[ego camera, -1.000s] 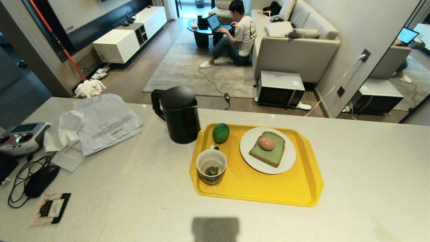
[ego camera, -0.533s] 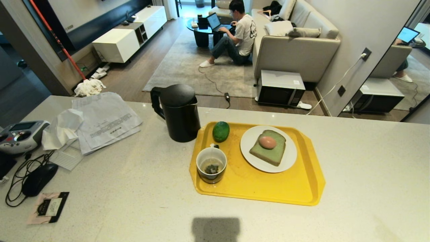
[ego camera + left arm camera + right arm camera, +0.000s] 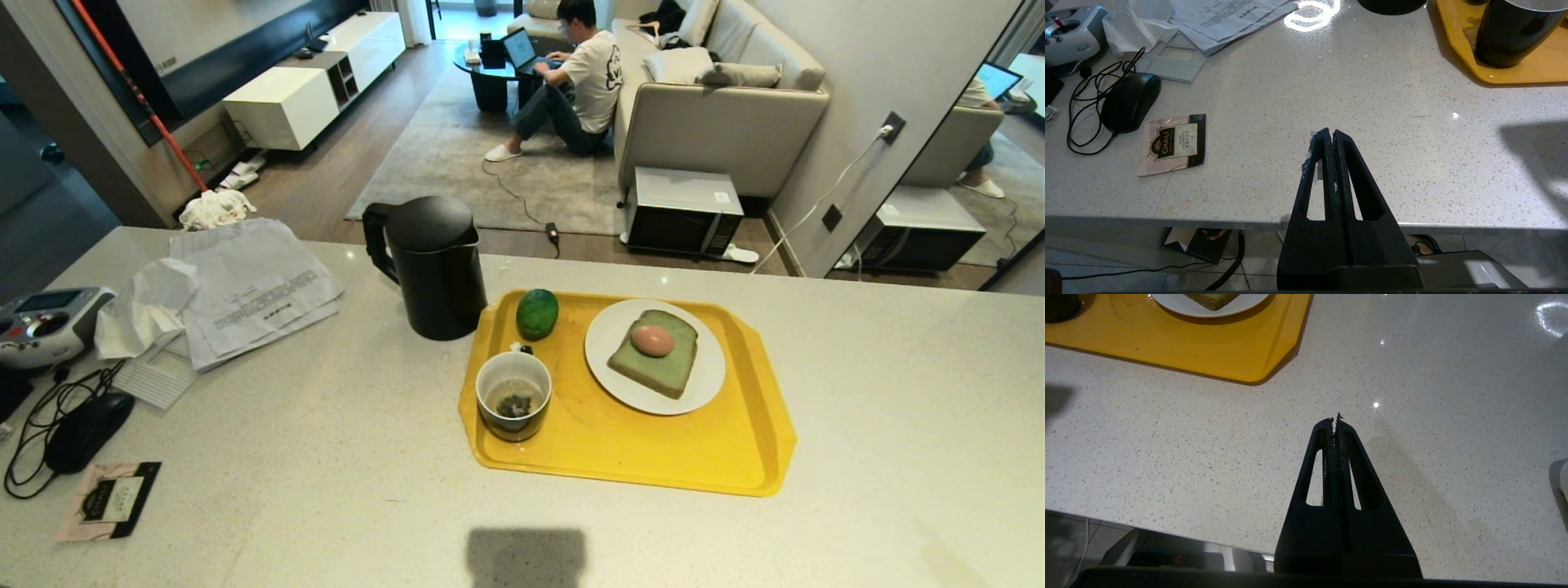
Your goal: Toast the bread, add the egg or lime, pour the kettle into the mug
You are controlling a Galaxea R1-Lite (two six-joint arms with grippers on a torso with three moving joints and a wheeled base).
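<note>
A pale green bread slice (image 3: pixel 660 358) lies on a white plate (image 3: pixel 702 384) with a reddish-brown egg (image 3: pixel 651 340) on top of it. The plate sits on a yellow tray (image 3: pixel 678 449), together with a dark green lime (image 3: pixel 537 314) and a dark mug (image 3: pixel 513 396) that has dark bits inside. A black kettle (image 3: pixel 431 266) stands just left of the tray. My left gripper (image 3: pixel 1330 134) is shut and empty over the counter's near edge, short of the mug (image 3: pixel 1511 32). My right gripper (image 3: pixel 1335 420) is shut and empty near the tray's corner (image 3: pixel 1257 371).
Papers (image 3: pixel 245 286), a tissue (image 3: pixel 143 306), a grey remote controller (image 3: pixel 41 322), a black mouse (image 3: pixel 82 429) with its cable and a tea sachet (image 3: pixel 106 500) lie on the counter's left. Beyond the counter a person (image 3: pixel 580 82) sits on the floor by a sofa; a microwave (image 3: pixel 682 212) stands there.
The whole head view has shifted a little: counter and objects sit slightly higher in the picture. Nothing on the counter has moved, and both grippers stay shut.
</note>
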